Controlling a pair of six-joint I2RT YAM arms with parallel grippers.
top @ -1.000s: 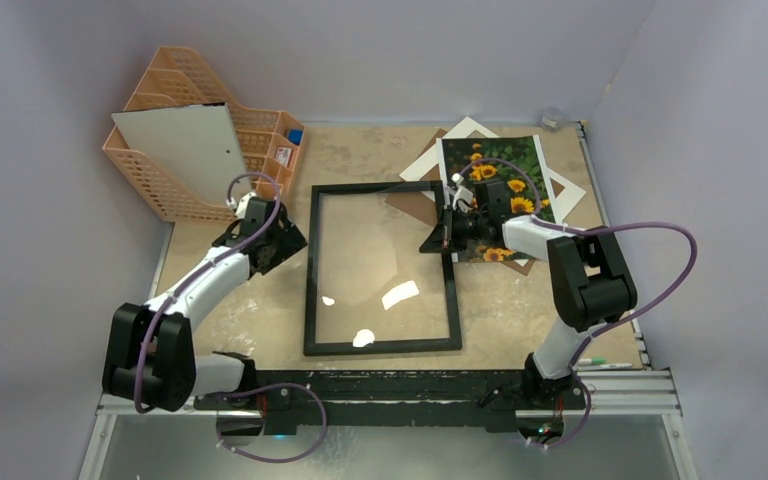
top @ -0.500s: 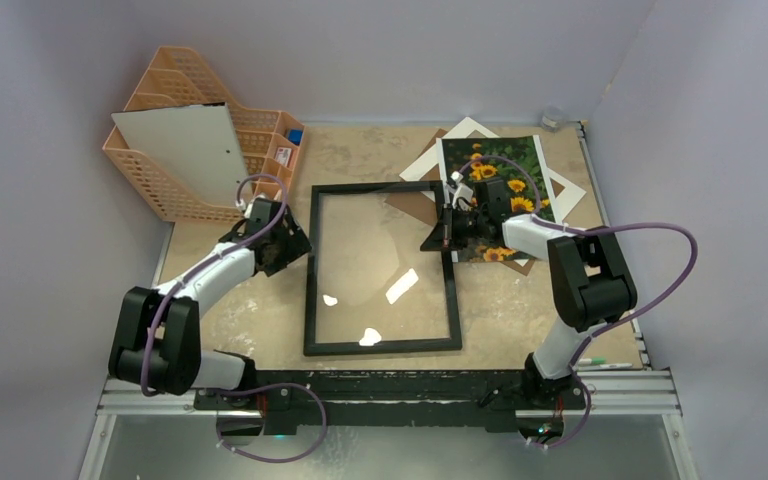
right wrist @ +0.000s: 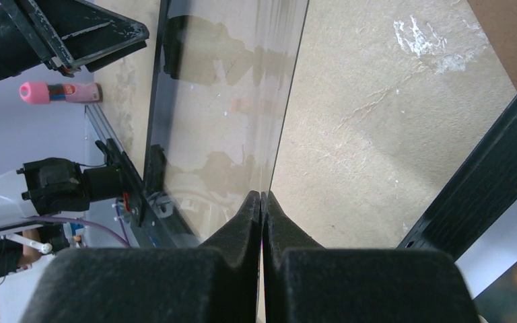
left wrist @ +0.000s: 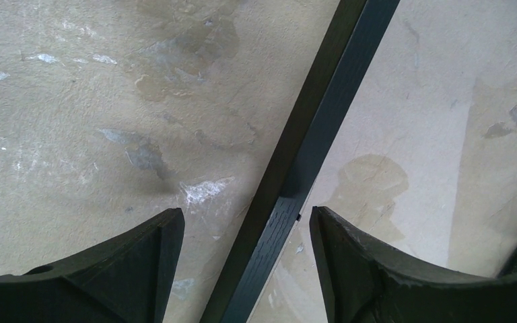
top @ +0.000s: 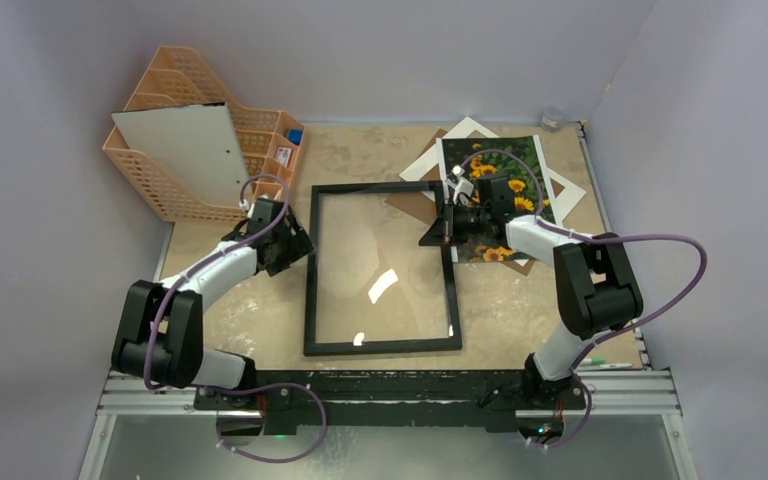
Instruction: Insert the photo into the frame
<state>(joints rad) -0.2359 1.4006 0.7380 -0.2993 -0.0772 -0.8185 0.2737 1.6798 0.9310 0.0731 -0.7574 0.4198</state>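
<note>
Only my right wrist view shows the right pincer pinching the glass pane. The left pincer straddles the frame, spread. The photo lies at one o'clock on the mottled desk.

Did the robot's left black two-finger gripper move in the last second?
Yes. The left gripper slid right, toward the left bar of the thin black rectangular picture frame, now straddling it, open.

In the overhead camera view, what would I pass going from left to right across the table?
basket → left gripper → frame → photo
</note>
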